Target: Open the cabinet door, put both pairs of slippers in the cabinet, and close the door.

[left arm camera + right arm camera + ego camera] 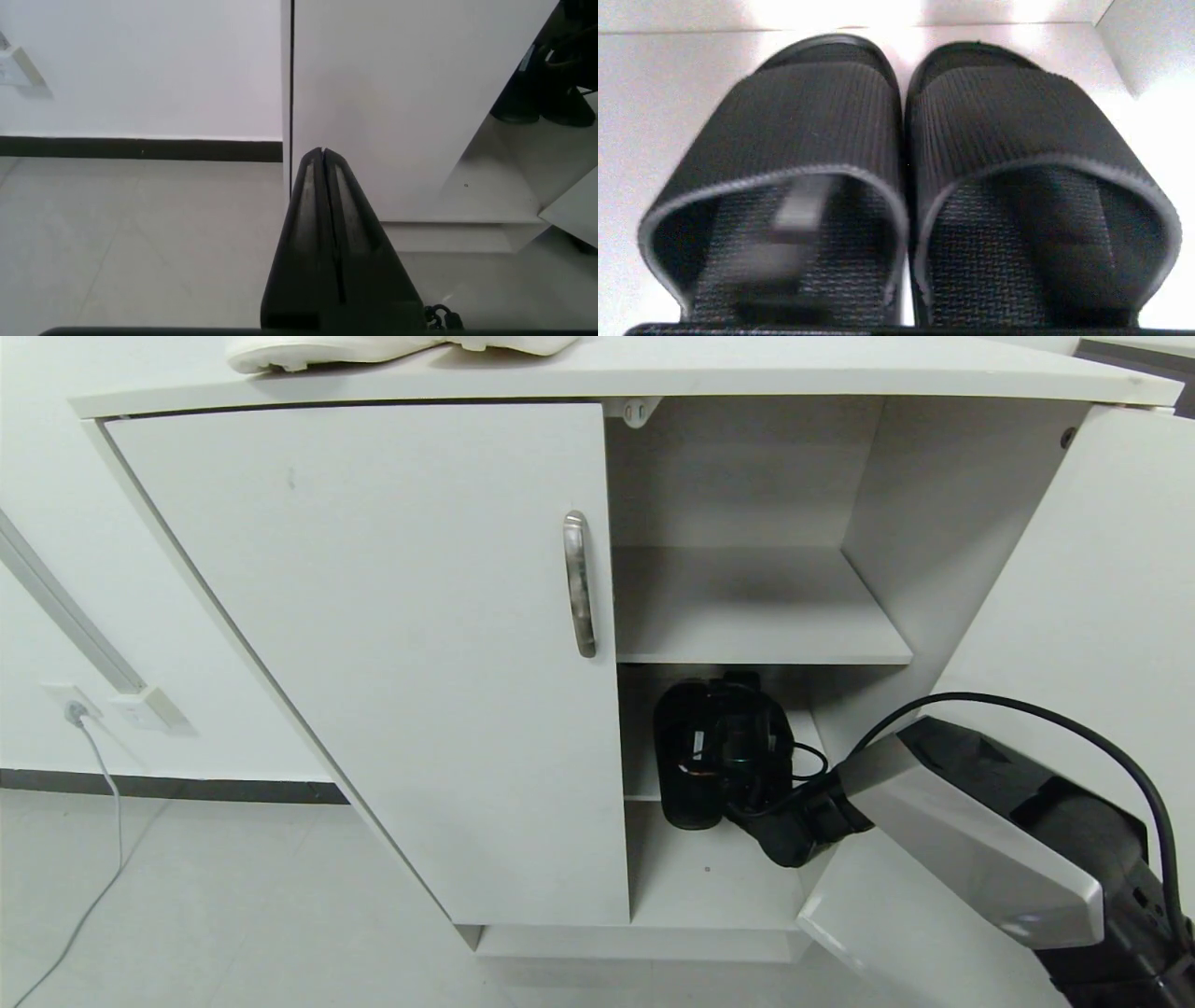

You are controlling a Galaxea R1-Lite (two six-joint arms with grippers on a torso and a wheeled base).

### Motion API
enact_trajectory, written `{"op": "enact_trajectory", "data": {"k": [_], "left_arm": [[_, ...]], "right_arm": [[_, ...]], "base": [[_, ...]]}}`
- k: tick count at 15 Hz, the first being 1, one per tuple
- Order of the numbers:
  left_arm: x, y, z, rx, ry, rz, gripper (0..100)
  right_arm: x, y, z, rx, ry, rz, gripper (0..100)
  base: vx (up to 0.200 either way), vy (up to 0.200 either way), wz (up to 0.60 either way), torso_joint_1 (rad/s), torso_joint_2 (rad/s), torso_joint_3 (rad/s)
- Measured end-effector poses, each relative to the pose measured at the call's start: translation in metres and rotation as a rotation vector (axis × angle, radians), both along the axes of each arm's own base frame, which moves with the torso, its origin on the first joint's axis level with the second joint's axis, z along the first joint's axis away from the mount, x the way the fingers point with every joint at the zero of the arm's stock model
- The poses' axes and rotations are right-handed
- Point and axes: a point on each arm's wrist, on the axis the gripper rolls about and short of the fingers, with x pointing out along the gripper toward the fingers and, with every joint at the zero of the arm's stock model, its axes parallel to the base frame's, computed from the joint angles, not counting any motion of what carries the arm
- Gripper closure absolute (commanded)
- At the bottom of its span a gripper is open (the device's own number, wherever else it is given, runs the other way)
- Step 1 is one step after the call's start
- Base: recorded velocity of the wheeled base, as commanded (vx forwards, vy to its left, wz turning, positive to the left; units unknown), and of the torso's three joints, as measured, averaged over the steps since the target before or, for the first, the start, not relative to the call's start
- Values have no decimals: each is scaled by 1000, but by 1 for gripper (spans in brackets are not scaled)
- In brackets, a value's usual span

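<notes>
The white cabinet (597, 378) has its left door (373, 644) closed and its right door (1102, 597) swung wide open. A pair of black slippers (691, 756) (785, 121) lies side by side on a lower shelf, heels toward the front. My right gripper (747, 756) (924, 215) reaches into that compartment and stands open, one finger inside each slipper's strap. A pair of white slippers (392, 350) rests on the cabinet top at the left. My left gripper (322, 154) is shut and holds nothing, low over the floor in front of the closed door.
The upper shelf (747, 607) is bare. A metal handle (579, 583) sits on the closed door's right edge. A wall socket with a grey cable (70, 705) is at the far left, above the tiled floor (140, 243).
</notes>
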Motion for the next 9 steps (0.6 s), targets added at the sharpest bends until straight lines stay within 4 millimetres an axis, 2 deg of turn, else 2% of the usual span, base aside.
{"op": "enact_trajectory", "data": {"k": [4, 6, 9], "left_arm": [[0, 0, 0, 1, 0, -1, 100], [0, 0, 0, 1, 0, -3, 100], [0, 0, 0, 2, 0, -3, 100]], "right_arm": [[-15, -7, -1, -10, 14, 3, 0], [-31, -12, 4, -7, 9, 13, 0], [-67, -16, 13, -13, 16, 51, 0]], "base": [[0, 0, 0, 0, 0, 0], [0, 0, 0, 0, 0, 0], [0, 0, 0, 0, 0, 0]]}}
